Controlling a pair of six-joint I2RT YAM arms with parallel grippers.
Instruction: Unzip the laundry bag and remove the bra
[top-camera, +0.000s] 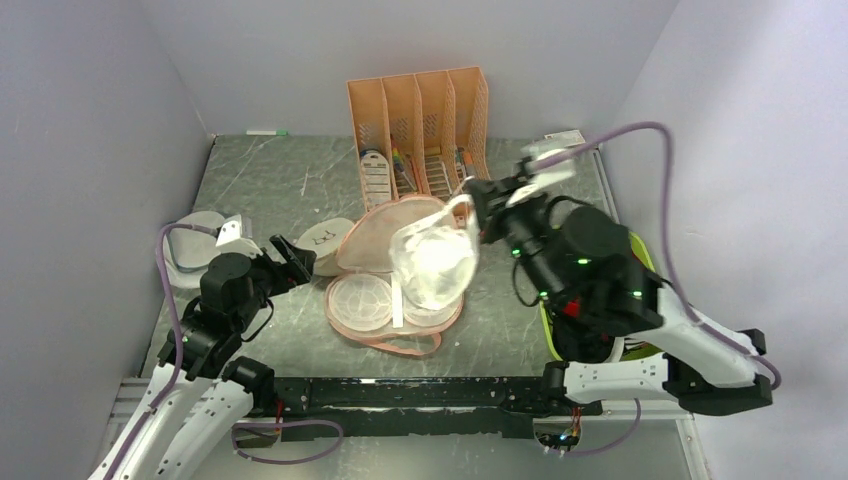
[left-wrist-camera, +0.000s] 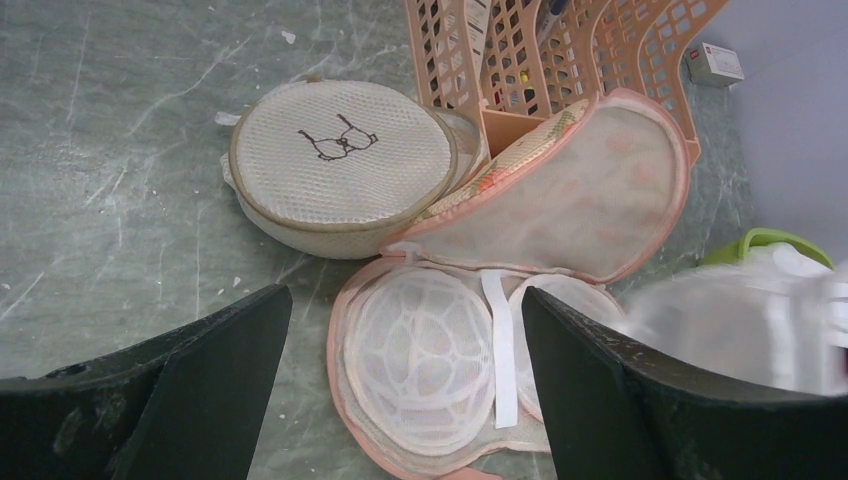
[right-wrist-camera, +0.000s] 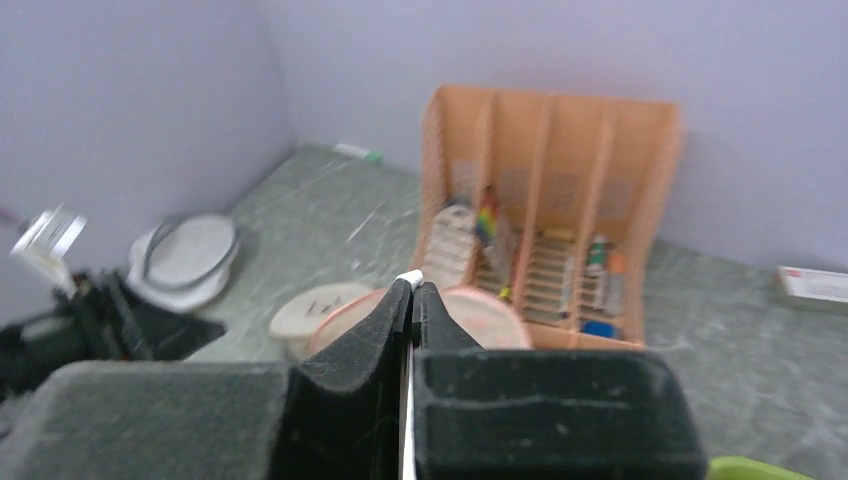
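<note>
Right fingers tight on bra

Soft even light, slight blur

laundry bag mid-table, round pouch just left, file rack behind, bra above it

Left claw low, jaws spread wide; right claw raised, pinched shut, arm apparently stretched forward.
</note>
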